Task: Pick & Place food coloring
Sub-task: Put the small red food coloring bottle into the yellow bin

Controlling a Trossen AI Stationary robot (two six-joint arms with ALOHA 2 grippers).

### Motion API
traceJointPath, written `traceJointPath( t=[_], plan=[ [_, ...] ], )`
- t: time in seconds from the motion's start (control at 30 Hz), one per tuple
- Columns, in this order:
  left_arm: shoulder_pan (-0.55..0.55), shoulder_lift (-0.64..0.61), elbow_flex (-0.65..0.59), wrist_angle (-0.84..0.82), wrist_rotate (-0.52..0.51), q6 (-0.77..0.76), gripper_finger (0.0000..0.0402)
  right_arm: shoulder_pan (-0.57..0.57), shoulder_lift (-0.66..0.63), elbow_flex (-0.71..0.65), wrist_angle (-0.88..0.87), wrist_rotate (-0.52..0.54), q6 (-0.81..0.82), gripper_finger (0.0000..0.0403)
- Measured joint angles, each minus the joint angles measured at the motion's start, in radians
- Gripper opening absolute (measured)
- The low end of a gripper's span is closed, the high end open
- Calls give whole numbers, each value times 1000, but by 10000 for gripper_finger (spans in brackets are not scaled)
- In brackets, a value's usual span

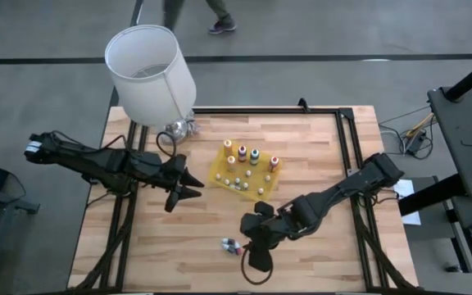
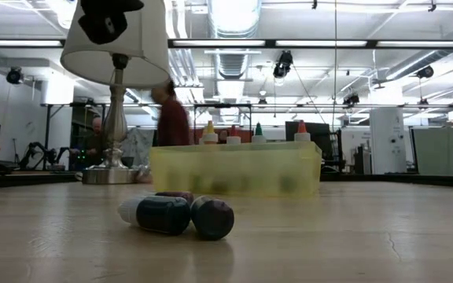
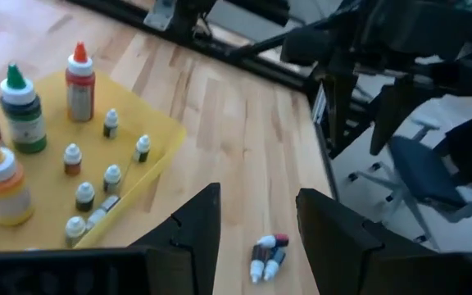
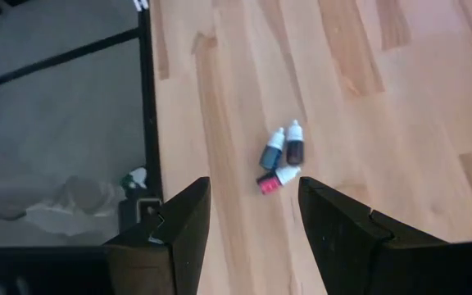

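Nearest the front edge of the tabletop [image 1: 318,246], three tiny vials [image 1: 233,244] are seen lying on their sides in a tight cluster, touching one another, on bare wood. The right end effector [image 1: 259,246] is held just beside them, above the wood, with its fingers parted and nothing between them; in the right wrist view the vials [image 4: 280,158] are seen just ahead of the gap. Farther back, toward the middle, a yellow tray [image 1: 220,174] is set at a slant, and five upright squeeze bottles [image 1: 249,155] with coloured tips are carried in it, along with many small vials [image 1: 238,180] standing near its front side. The left end effector [image 1: 188,185] is held just beside the tray's left edge, released and empty. At the far left corner, a lamp [image 1: 150,72] with a white shade is placed.
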Motion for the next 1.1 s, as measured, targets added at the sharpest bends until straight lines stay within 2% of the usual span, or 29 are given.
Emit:
traceJointPath(
  t=[0.3, 0.4, 0.57, 0.67, 0.83, 1.1],
  plan=[
    [0, -73, -160, 259, -5, 27, 133, -14, 32, 27, -9, -15, 195, 178],
    [0, -75, -203, 333, -5, 20, 133, -15, 58, 26, -21, -50, 285, 178],
    [0, -74, -245, 369, 1, -22, 133, -16, 129, 39, -34, -119, 447, 178],
    [0, -74, -248, 370, 2, -30, 133, -18, 183, 66, -40, -127, 518, 177],
    [0, -76, -248, 370, 3, -25, 133, -33, 289, 177, -82, -132, 592, 171],
    [0, -78, -248, 369, 4, -25, 133, -52, 457, 440, -359, -176, 652, 156]
  ],
)
